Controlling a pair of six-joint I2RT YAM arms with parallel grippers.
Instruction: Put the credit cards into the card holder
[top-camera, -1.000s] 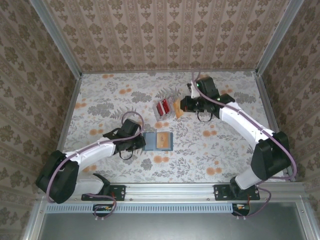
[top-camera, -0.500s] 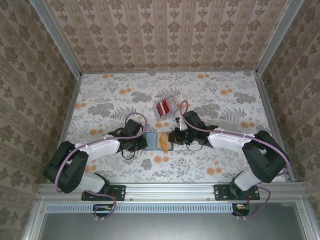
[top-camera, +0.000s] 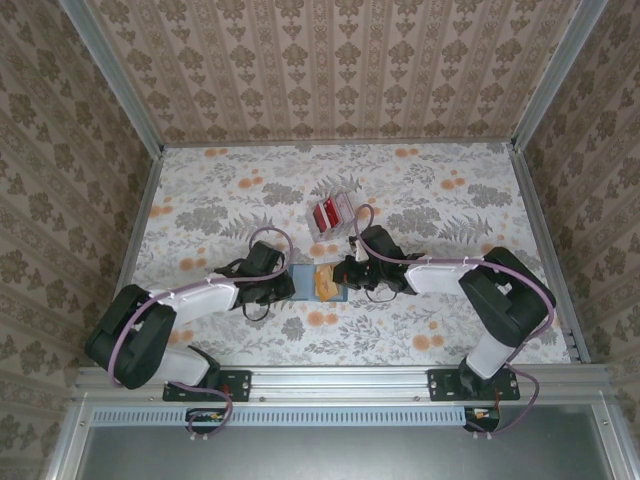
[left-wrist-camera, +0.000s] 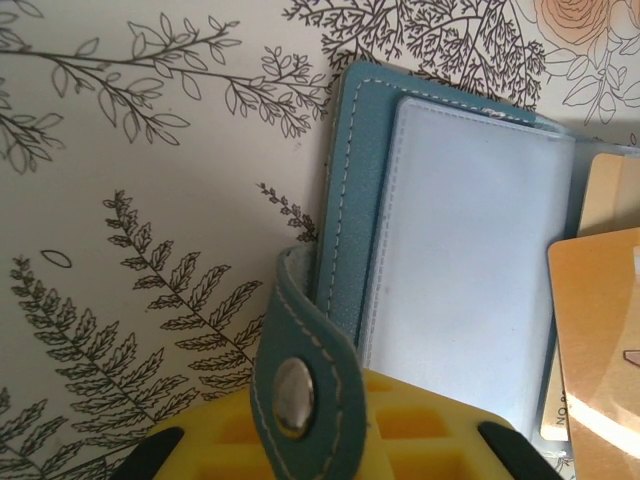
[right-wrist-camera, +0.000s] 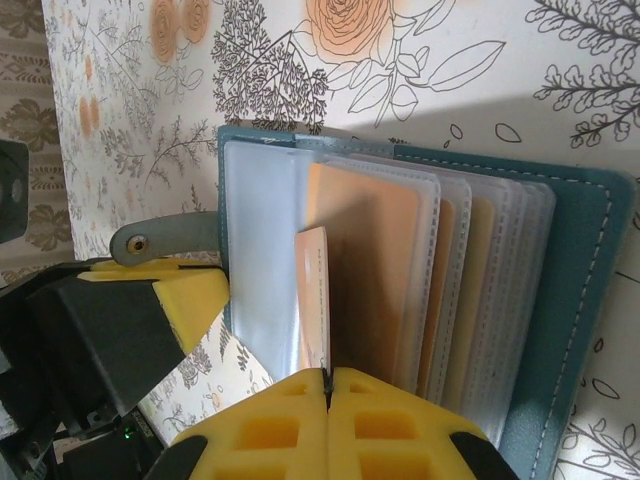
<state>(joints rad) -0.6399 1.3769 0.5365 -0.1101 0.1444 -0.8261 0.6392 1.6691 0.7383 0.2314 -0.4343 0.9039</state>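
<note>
one teal card holder (right-wrist-camera: 578, 300), spread open

You look down on the table (top-camera: 200, 190) from a fixed camera high above and behind the arm bases, facing its far edge, wide enough to take in all four edges. Your left wrist camera sits very close to the card holder (left-wrist-camera: 460, 260), looking along the left gripper (left-wrist-camera: 320, 442) from the holder's left edge. Your right wrist camera looks along the right gripper (right-wrist-camera: 328, 395) from the opposite edge, just as close. All three views share the open card holder around the table's middle; both wrist views share its clear pockets and the tan card (left-wrist-camera: 600, 350)
</note>
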